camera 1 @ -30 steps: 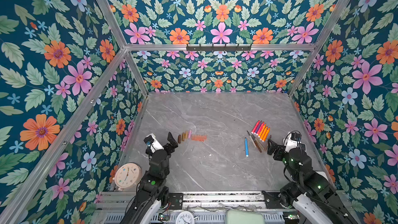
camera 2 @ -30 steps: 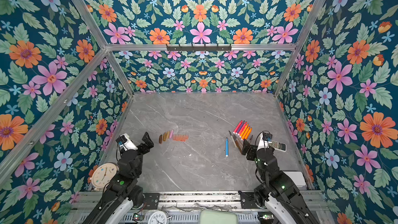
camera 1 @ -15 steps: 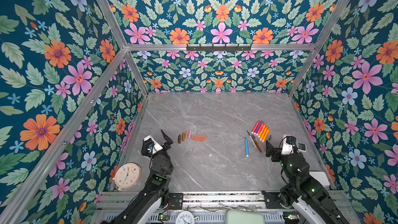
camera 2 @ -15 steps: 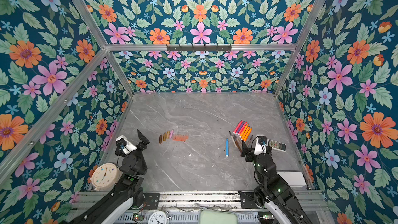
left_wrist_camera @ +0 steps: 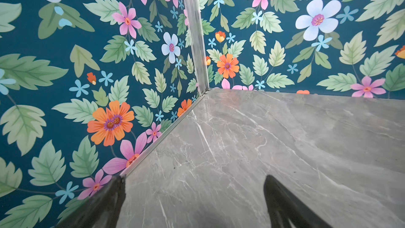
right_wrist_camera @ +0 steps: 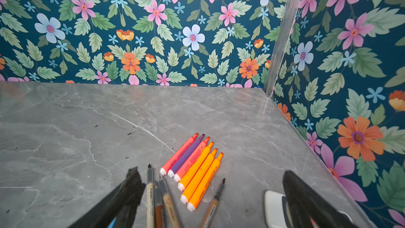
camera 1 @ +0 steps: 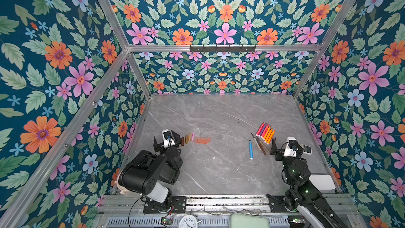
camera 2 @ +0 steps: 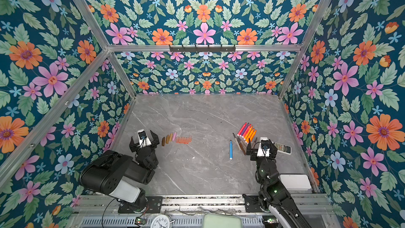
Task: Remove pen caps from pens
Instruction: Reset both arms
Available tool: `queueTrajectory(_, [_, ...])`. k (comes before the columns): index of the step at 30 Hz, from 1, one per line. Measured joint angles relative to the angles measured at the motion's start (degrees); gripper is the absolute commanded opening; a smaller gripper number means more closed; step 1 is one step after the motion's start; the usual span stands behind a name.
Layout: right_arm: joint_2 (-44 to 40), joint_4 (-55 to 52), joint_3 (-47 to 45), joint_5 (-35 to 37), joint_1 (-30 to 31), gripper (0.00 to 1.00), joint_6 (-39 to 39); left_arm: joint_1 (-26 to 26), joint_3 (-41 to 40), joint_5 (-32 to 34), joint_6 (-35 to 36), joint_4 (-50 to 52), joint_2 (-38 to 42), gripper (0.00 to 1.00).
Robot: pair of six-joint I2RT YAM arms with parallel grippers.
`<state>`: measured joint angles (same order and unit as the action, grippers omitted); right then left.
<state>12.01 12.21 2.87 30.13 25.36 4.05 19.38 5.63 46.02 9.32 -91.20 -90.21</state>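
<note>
Pens (camera 1: 265,132) lie uncapped in a tight fan at the right of the grey table (camera 1: 219,115) in both top views. Thinner brown ones and a lone blue pen (camera 1: 250,149) lie just below-left of it. Left of centre, the pen caps (camera 1: 195,139) sit in a row. Beside that row the left gripper (camera 1: 166,138) hovers, jaws wide apart and empty. The right gripper (camera 1: 286,145), jaws also apart and empty, stands near the fan, beside a white remote (camera 1: 306,149).

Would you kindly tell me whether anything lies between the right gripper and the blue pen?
Yes: the thin brown and grey pens lie between the open right gripper and the blue pen.
</note>
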Motion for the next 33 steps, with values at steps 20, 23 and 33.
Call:
queueTrajectory(20, [24.59, 23.47, -2.54, -10.75, -19.43, 0.99, -5.97, -2.51, 4.98, -4.35, 0.02, 0.31, -3.41, 1.0])
queueTrajectory(23, [35.5, 30.86, -2.54, -11.85, -19.61, 0.99, -6.95, -3.45, 5.66, -5.86, -0.04, 2.43, -2.51, 1.0])
queueTrajectory(33, [54.38, 46.42, 0.81, -16.02, -19.71, 0.99, -6.23, -7.96, 4.96, -18.49, -2.23, 7.82, -0.24, 1.0])
